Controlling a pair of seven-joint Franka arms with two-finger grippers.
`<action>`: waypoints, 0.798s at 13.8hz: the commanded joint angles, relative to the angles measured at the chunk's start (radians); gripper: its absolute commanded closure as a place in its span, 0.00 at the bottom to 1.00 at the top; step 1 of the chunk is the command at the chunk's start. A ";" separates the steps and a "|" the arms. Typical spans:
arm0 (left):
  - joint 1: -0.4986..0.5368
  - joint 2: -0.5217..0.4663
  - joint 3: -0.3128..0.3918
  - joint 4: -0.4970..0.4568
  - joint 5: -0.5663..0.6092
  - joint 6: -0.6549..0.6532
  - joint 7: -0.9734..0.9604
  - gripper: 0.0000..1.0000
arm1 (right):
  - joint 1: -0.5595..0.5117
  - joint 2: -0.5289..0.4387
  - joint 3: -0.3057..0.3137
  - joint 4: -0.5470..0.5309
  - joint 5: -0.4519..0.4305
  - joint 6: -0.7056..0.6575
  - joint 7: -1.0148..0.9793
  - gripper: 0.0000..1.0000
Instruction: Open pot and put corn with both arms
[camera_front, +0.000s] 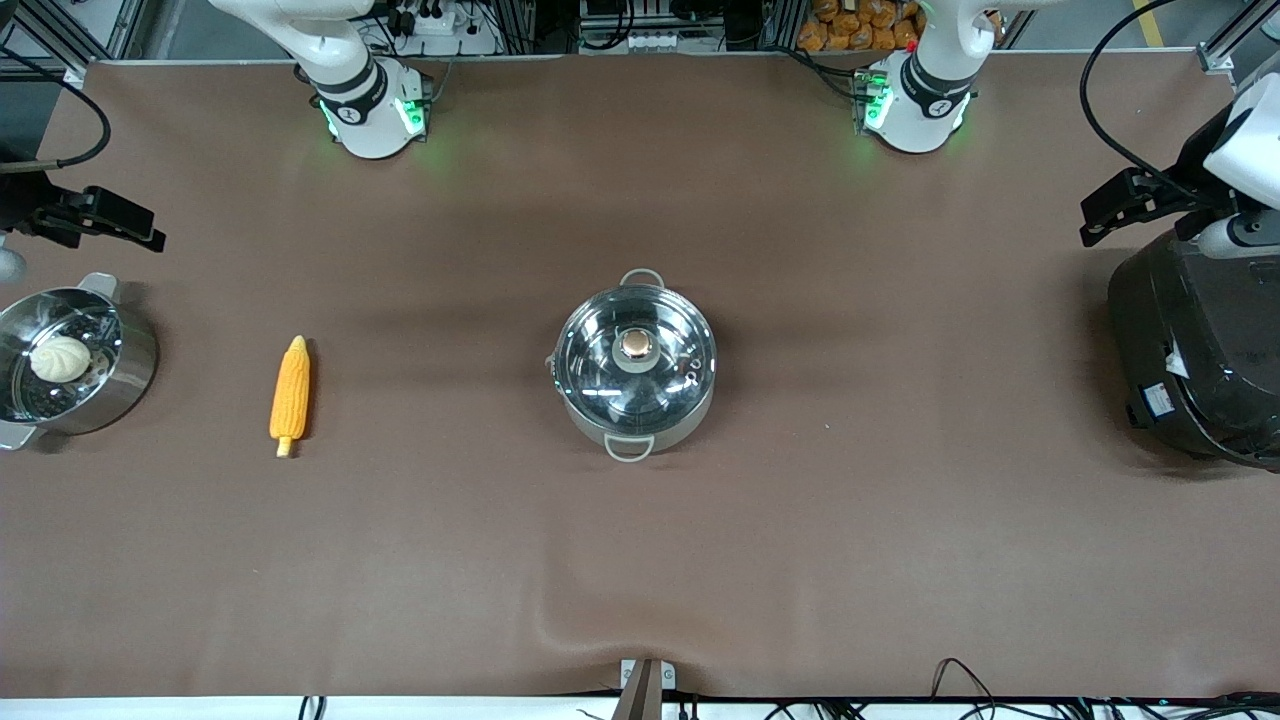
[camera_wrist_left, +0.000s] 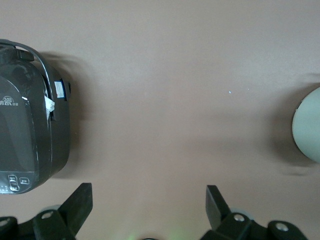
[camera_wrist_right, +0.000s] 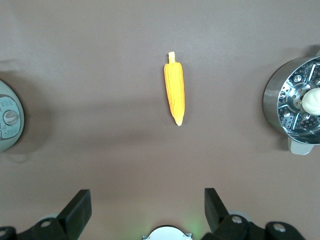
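Note:
The pot (camera_front: 635, 365) stands in the middle of the table with its glass lid (camera_front: 600, 350) on, copper knob (camera_front: 634, 345) on top. The corn (camera_front: 290, 393) lies flat on the cloth toward the right arm's end, apart from the pot; the right wrist view shows it as well (camera_wrist_right: 175, 92). My right gripper (camera_wrist_right: 147, 202) hangs open and empty high over bare cloth at that end. My left gripper (camera_wrist_left: 148, 200) hangs open and empty over bare cloth at the left arm's end. The pot's rim shows at the edge of both wrist views (camera_wrist_left: 309, 125) (camera_wrist_right: 7, 122).
A steel pot with a white bun (camera_front: 70, 360) stands at the right arm's end of the table, beside the corn. A big black cooker (camera_front: 1200, 350) stands at the left arm's end. The brown cloth has a wrinkle near the front edge (camera_front: 600, 630).

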 joint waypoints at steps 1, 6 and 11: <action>0.004 -0.004 -0.004 0.013 0.020 -0.018 0.020 0.00 | 0.006 0.000 -0.004 -0.001 -0.001 -0.001 0.001 0.00; 0.005 0.000 -0.004 0.015 0.014 -0.018 0.018 0.00 | 0.003 -0.002 -0.004 -0.002 -0.001 -0.010 0.001 0.00; 0.001 0.011 -0.004 0.008 0.007 -0.018 0.005 0.00 | -0.002 0.007 -0.007 -0.004 -0.001 0.019 0.001 0.00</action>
